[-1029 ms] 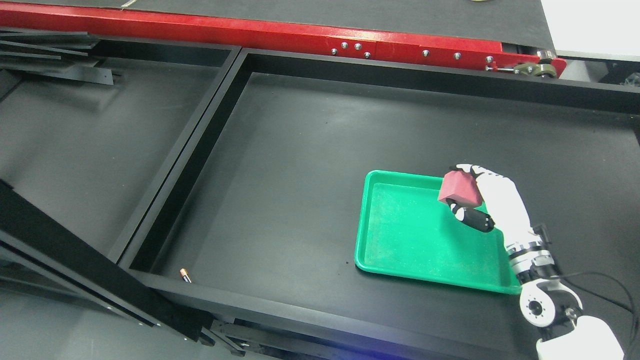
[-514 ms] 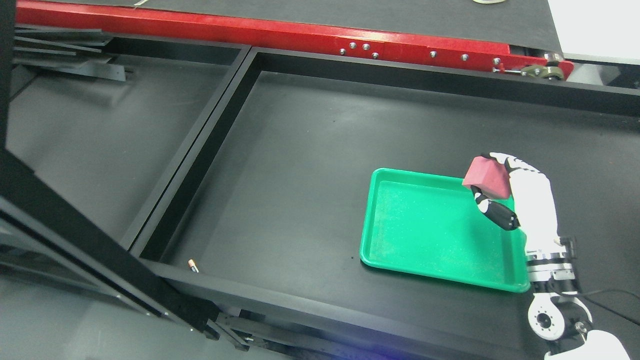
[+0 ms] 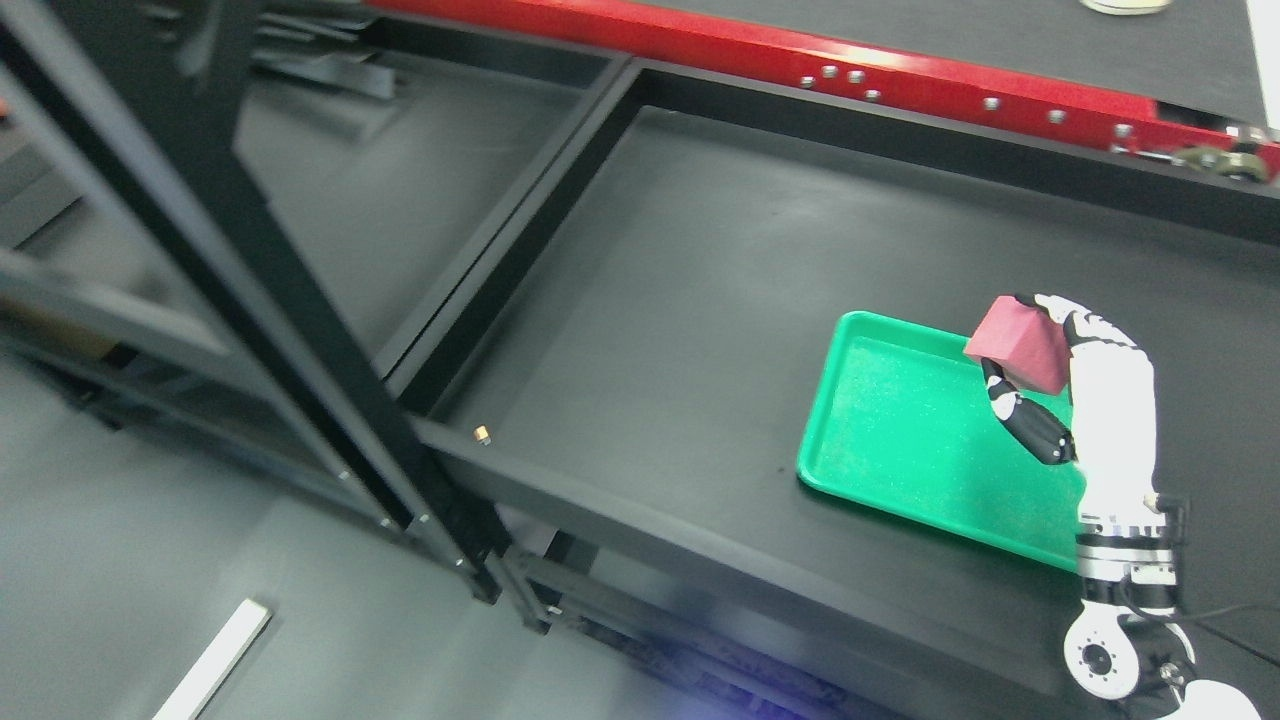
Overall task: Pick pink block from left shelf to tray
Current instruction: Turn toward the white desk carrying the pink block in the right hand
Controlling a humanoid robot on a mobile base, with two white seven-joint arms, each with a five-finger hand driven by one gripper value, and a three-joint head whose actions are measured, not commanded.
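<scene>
Grasping pink block [image 3: 1022, 345] over green tray [image 3: 900, 420], right hand [image 3: 1085, 385], thumb partly hidden

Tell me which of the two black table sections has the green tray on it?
The right-hand section. The green tray lies near its right end, below the right hand holding the pink block. The left-hand section holds no tray.

Right hand [image 3: 1075, 385] grasping the pink block [image 3: 1020, 345] above the far right corner of the green tray [image 3: 900, 440] on the black surface [image 3: 680, 300]
</scene>
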